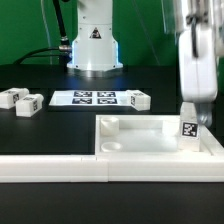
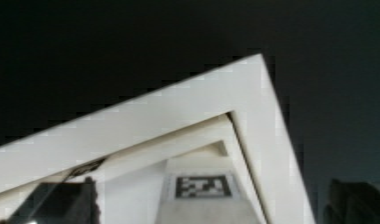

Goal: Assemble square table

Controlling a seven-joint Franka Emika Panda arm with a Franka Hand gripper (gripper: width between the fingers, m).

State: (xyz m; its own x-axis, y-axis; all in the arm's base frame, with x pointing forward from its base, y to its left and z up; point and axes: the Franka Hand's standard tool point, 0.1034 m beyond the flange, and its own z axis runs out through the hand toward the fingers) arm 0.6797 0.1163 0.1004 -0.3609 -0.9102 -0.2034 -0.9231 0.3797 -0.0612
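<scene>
Closest to the lens runs the long white fence (image 1: 50,168), lying along the square top's near rim. From the exterior view's left, two loose legs (image 1: 28,102) lie side by side on the black table (image 1: 40,130). Next comes the marker board (image 1: 85,97), with a third leg (image 1: 136,98) just beside it. The square top (image 1: 150,140) fills the right half, an upright leg (image 1: 188,130) standing in its right corner (tag facing out). The gripper (image 1: 193,100) hangs just above, fingers (image 2: 62,197) spread wide, grasping nothing.
</scene>
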